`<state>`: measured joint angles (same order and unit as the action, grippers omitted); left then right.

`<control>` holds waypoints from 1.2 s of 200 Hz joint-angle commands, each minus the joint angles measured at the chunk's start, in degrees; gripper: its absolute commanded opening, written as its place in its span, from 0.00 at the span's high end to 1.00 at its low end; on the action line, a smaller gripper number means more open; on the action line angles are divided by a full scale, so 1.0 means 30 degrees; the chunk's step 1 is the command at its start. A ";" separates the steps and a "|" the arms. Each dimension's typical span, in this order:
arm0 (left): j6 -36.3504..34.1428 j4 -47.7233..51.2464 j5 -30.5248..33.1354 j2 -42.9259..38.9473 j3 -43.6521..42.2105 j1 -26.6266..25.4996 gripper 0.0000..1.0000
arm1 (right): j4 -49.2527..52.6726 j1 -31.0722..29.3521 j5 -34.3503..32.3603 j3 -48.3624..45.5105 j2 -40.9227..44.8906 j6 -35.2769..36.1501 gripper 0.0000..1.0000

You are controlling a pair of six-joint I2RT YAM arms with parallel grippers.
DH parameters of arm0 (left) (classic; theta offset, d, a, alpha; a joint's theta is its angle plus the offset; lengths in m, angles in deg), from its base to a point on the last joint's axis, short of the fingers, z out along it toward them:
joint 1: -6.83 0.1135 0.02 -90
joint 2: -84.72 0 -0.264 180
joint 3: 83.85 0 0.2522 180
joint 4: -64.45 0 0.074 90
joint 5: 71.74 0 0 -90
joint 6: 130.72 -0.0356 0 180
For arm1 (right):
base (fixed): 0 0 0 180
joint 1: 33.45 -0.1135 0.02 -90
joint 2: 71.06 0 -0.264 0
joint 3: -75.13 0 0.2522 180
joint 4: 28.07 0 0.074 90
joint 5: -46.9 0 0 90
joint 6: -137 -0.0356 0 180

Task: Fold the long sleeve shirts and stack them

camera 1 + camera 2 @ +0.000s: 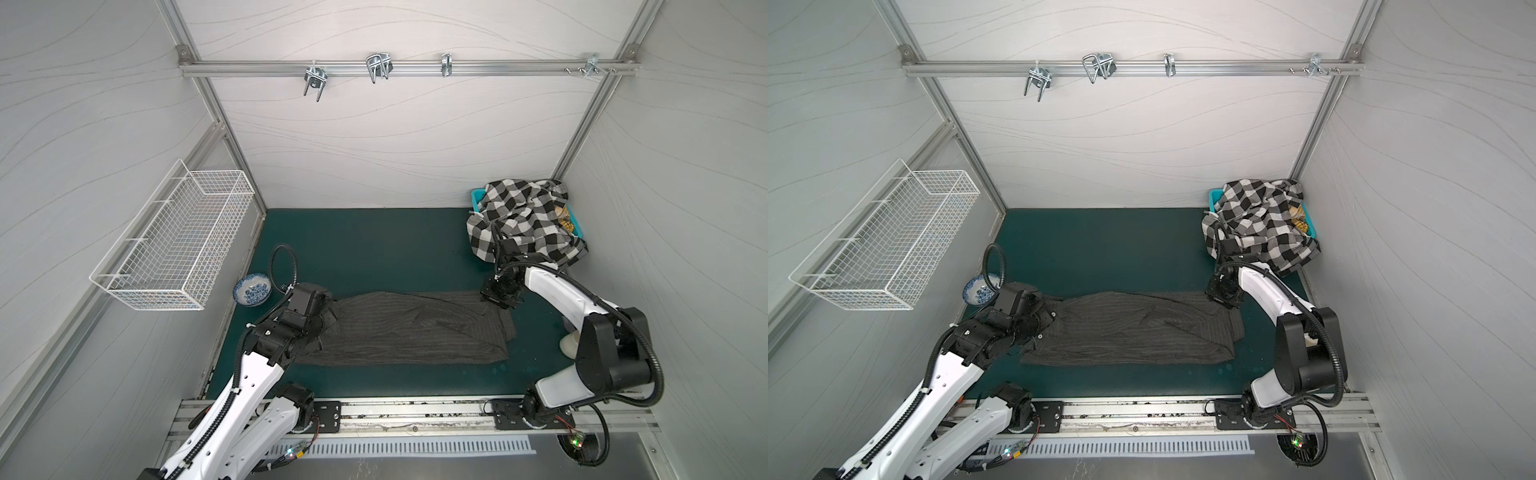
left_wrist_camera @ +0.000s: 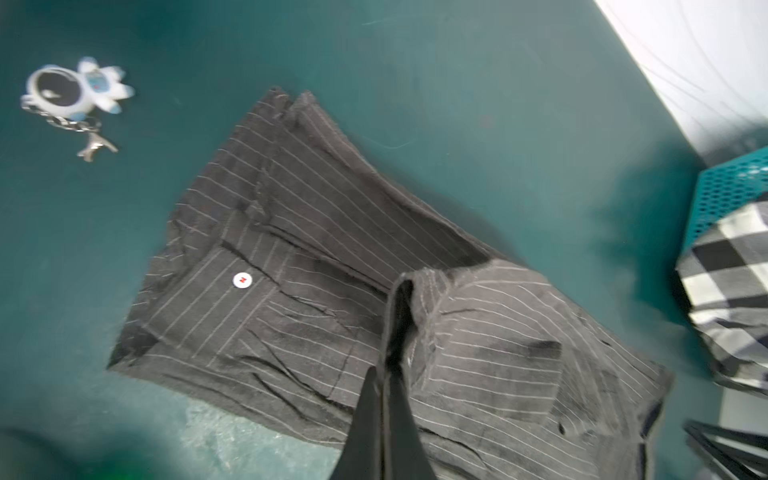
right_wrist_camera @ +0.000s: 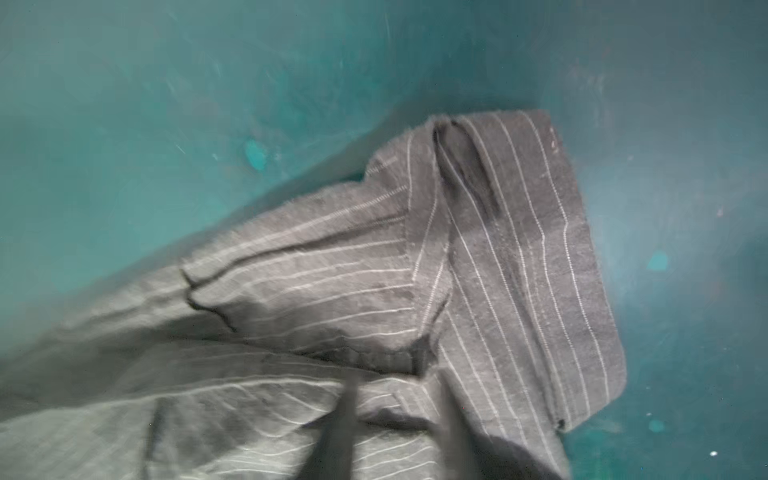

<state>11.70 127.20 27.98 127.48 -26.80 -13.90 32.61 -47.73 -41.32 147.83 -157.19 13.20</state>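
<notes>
In both top views the charcoal pinstriped shirt (image 1: 415,328) (image 1: 1133,328) lies lengthwise across the teal mat (image 1: 374,249), just below the middle of the frame, partly folded and creased. The left gripper (image 1: 328,316) is at the shirt's left end, its fingertips hidden under the wrist. The right gripper (image 1: 498,297) hovers at the shirt's upper right corner. The checked shirt (image 1: 528,220) is heaped right of centre by the back wall, spilling over a teal basket (image 1: 478,194). A wire basket (image 1: 178,237) hangs on the left wall, and a blue-patterned bowl (image 1: 251,289) stands at the mat's left edge.

Left wrist view: the left gripper (image 2: 392,368), bottom centre, is clamped tight on a raised fold of the pinstriped shirt (image 2: 311,249), which fills the middle of the frame. A white button (image 2: 242,279) shows left of centre. A white keychain toy (image 2: 75,91) lies on the mat at upper left, apart from the shirt. The teal basket (image 2: 723,191) and checked shirt (image 2: 731,270) sit at the right edge.

Right wrist view, blurred: the right gripper (image 3: 397,392), bottom centre, has its jaws apart above the pinstriped shirt (image 3: 415,270), pinching nothing. The shirt runs from lower left to a folded corner at upper right
</notes>
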 commanded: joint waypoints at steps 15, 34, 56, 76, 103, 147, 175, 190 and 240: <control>-0.0536 -0.0825 -0.0482 -0.0156 0.1643 0.0114 1.00 | 0.0135 0.0437 0.0579 -0.0672 -0.1079 0.0311 0.55; -0.0547 -0.0578 -0.0483 -0.0044 0.1746 0.0113 1.00 | -0.0301 0.0439 0.0808 -0.1090 -0.1375 -0.0039 0.61; -0.0297 -0.0128 -0.0008 -0.0380 0.1601 0.0114 1.00 | -0.0899 0.0428 0.1182 -0.1590 -0.1569 -0.0418 0.54; -0.0073 0.0352 0.0488 -0.0657 0.1400 0.0114 1.00 | -0.1249 0.0439 0.1409 -0.1601 -0.1871 -0.0555 0.54; 0.0127 0.0780 0.0723 -0.1077 0.1121 0.0114 1.00 | -0.1428 0.0454 0.1399 -0.1511 -0.2296 -0.0706 0.60; 0.0747 0.0797 0.0942 -0.2024 0.0101 0.0099 1.00 | -0.1659 0.0480 0.1363 -0.1387 -0.3219 -0.0868 0.82; 0.0777 0.0679 0.0563 -0.1740 -0.0063 0.0117 1.00 | -0.0798 0.0455 0.0973 -0.1052 -0.2131 -0.0788 0.93; 0.0633 0.0731 0.0548 -0.1629 0.0367 0.0114 1.00 | -0.0005 0.0470 0.0589 -0.0733 -0.1089 -0.0534 0.97; 0.0064 0.0489 -0.0413 -0.1819 0.1306 0.0114 1.00 | 0.1175 0.0470 0.0766 -0.0168 -0.0232 0.0339 0.74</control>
<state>12.90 130.20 28.26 122.17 -25.31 -13.88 32.89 -46.55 -39.00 146.76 -157.82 13.18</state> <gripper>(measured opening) 0.047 0.168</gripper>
